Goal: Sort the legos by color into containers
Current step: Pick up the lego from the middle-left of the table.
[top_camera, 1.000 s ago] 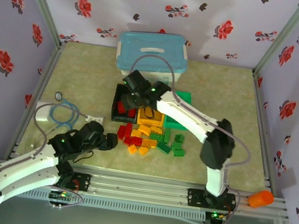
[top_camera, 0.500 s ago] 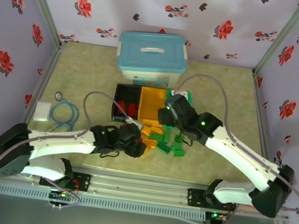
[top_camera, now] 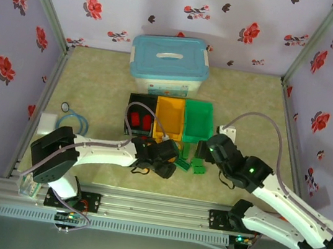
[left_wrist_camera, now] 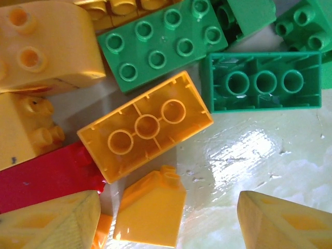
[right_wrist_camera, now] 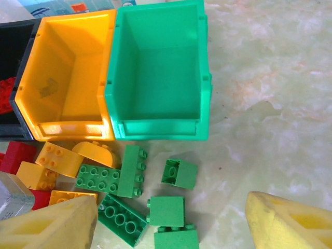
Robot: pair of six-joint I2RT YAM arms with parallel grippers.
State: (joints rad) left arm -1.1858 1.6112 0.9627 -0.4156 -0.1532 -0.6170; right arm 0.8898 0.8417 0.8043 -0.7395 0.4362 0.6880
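Right now both arms are working the picking step over the loose legos (right_wrist_camera: pixel 111 179), which are lying in a heap on the table (right_wrist_camera: pixel 270 104) just in front of the three bins. The left gripper (left_wrist_camera: pixel 168 212) is hanging low over the orange end of the heap with its jaws standing wide and nothing between them; a small sloped orange brick (left_wrist_camera: pixel 150 210) is sitting between its fingers, touching an upturned orange brick (left_wrist_camera: pixel 145 132). The right gripper (right_wrist_camera: pixel 171 220) is likewise spreading wide and carrying nothing, facing the green bricks near the green bin (right_wrist_camera: pixel 158 78). The next move is probably asking each arm to drop onto one brick, say the sloped one on the left and the green cube (right_wrist_camera: pixel 179 174) on the right, and close across it without catching a neighbour, since the orange pieces are crowding each other. The orange-yellow bin (right_wrist_camera: pixel 67 78) is looking empty; the black bin (right_wrist_camera: pixel 8 78) is running off the frame edge, so the red pieces in it are hard to count. From above, the left arm is covering much of the heap.
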